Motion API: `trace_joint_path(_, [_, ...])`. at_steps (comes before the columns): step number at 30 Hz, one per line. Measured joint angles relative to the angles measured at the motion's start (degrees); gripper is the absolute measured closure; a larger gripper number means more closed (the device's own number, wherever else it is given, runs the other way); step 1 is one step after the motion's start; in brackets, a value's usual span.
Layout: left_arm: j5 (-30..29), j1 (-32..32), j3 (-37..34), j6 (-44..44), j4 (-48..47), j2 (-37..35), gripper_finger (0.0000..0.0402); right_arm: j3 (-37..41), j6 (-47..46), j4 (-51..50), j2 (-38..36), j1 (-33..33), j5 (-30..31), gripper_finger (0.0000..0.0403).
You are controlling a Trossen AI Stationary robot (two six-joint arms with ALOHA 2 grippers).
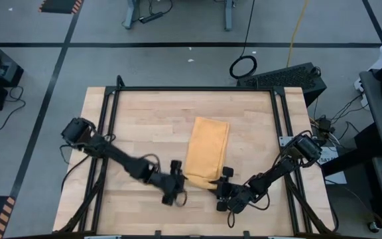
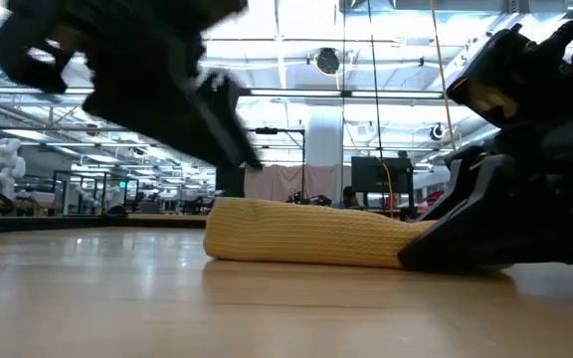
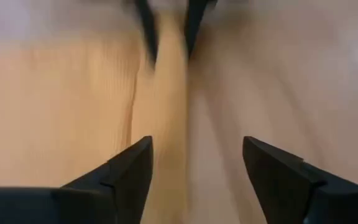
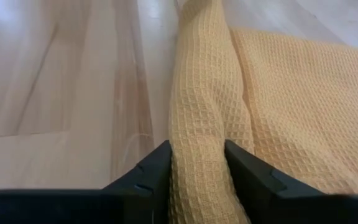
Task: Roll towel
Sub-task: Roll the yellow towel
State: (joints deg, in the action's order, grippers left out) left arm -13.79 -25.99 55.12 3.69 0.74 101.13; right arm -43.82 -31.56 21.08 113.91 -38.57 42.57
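Nearest you, in the front half of the table [image 1: 131,113], your right gripper [image 4: 196,163] is clenched on a raised fold of the towel [image 1: 207,147] at its near end; the right wrist view shows the mustard waffle cloth pinched up between the two fingers, with the rest of the cloth spreading flat beyond. In the low view that gripper sits down on the wood at the towel's right end. Your left gripper [image 3: 197,163] is just beside the towel's near left corner, its jaws parted and empty, with part of the towel's fold and bare tabletop showing between the fingers and the cloth not yet taken. Beyond both grippers the towel lies as a folded oblong in the middle of the table, its long side running away from you toward the far rail. You look to be at the start of the roll: one near corner is gathered, the other is not. The next move calls for bringing the left gripper onto the near edge level with the right one, so both ends turn over together; if only one side leads, the roll will likely skew.
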Motion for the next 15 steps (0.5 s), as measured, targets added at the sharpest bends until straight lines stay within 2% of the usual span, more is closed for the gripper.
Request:
trace_joint_path(4, [-8.55, -4.42, 0.04, -6.93, 5.05, 3.72, 0.0144, 0.01, -0.94, 0.07, 0.04, 0.0, 0.0, 0.0279])
trace_joint_path(8, [-15.65, -5.14, 0.04, -7.49, 3.91, 6.42, 0.0144, 0.05, -2.47, 0.04, 0.04, 0.0, -0.07, 0.028])
trace_joint_path(13, [-16.65, -3.33, -0.03, -7.44, 3.03, 7.9, 0.0151, 0.08, -3.31, 0.09, 0.08, 0.0, -0.26, 0.028])
trace_joint_path(15, [-14.44, -2.53, -0.03, -7.5, 2.38, 7.92, 0.0161, 0.09, -3.72, 0.02, 0.09, 0.0, -0.37, 0.028])
